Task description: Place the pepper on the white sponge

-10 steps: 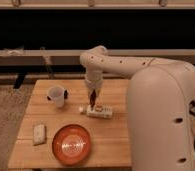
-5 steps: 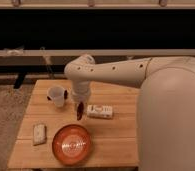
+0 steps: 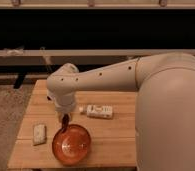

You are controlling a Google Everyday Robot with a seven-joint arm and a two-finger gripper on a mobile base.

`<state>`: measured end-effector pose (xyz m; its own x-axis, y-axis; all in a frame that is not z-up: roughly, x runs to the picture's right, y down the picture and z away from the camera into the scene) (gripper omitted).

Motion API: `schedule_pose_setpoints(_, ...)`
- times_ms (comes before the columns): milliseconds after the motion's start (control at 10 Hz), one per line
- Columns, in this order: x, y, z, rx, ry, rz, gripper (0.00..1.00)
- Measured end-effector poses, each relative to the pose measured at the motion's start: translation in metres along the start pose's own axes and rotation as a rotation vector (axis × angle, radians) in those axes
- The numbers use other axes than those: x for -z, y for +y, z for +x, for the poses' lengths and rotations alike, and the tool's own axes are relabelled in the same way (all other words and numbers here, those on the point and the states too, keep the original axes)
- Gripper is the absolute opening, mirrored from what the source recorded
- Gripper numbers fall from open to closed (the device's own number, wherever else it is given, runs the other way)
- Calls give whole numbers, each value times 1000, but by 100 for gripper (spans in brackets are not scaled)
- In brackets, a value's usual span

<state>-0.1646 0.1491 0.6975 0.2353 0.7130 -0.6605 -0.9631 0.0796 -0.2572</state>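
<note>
Arm [image 3: 103,79] reaches in from the right, across the wooden bench [image 3: 113,142]. Tool [image 3: 64,116] points down over the bench's left half, clamped on the pepper [image 3: 65,123] — dark red, hanging upright at the far-left rim of the orange bowl [image 3: 73,147]. White sponge [image 3: 39,133] lies flat just left of the bowl, apart from pepper and tool. White bottle with dark markings [image 3: 99,111] lies right of the tool — not touching it.

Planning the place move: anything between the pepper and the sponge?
Nothing visible. The gripper holds the pepper above the upper left rim of the bowl; only table surface lies between it and the sponge, left of the bowl.
</note>
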Motion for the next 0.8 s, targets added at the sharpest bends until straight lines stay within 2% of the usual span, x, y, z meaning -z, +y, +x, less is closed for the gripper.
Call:
schedule_pose_setpoints(200,-6,28,-8,35,9,-21,0)
schedule_pose_setpoints(400,-18,58,-15,100,32,-40,0)
schedule_pose_setpoints(800,-57,73,-18,159,73,-42,0)
